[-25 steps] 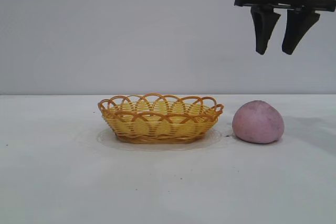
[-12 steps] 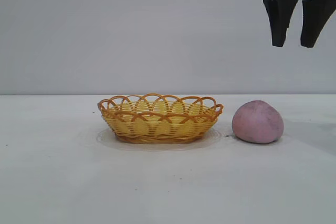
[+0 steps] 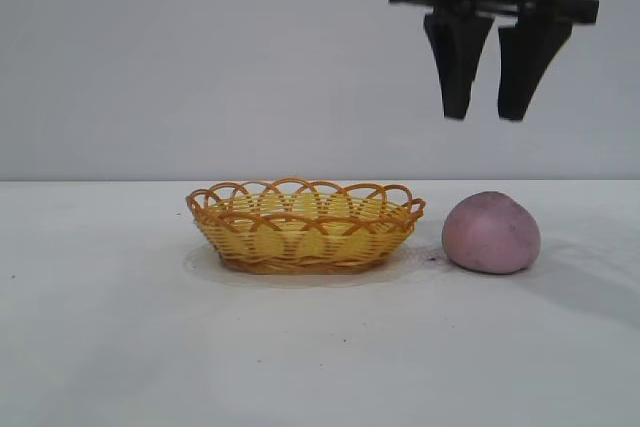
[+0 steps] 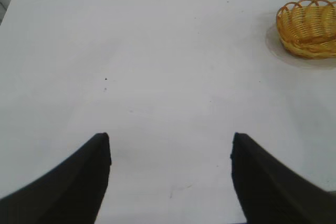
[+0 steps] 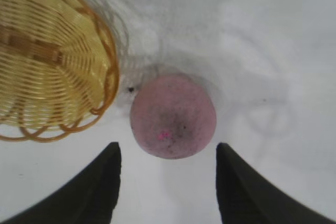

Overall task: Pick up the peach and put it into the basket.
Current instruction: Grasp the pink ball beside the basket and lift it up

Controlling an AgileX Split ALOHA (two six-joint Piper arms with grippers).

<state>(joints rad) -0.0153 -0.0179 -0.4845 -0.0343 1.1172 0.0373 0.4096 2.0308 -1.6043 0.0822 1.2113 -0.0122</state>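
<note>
Since the earlier frames, your right gripper (image 3: 485, 107) has swung leftward across the outside view and dropped a little, so it now hangs above the peach (image 3: 492, 233) rather than off toward the frame's right edge. Its fingers are spread with nothing between them, pointing down at the table (image 3: 320, 347), and a clear gap of air separates the tips from the fruit.

From the right wrist camera you can see the peach (image 5: 173, 116) sitting just ahead of the open gap, not yet centred between the fingers. That suggests you are lined up roughly but may need a small nudge before you descend.

Moving outward, the peach rests on the table just beside the basket (image 3: 305, 227), near its right end and, as far as you can tell, apart from it. The basket holds nothing.

Your left gripper (image 4: 170, 182) sits parked over bare table with its fingers wide apart; the basket (image 4: 310, 27) shows well off in its view.

Nothing is grasped yet, so the pick is all ahead of you.
</note>
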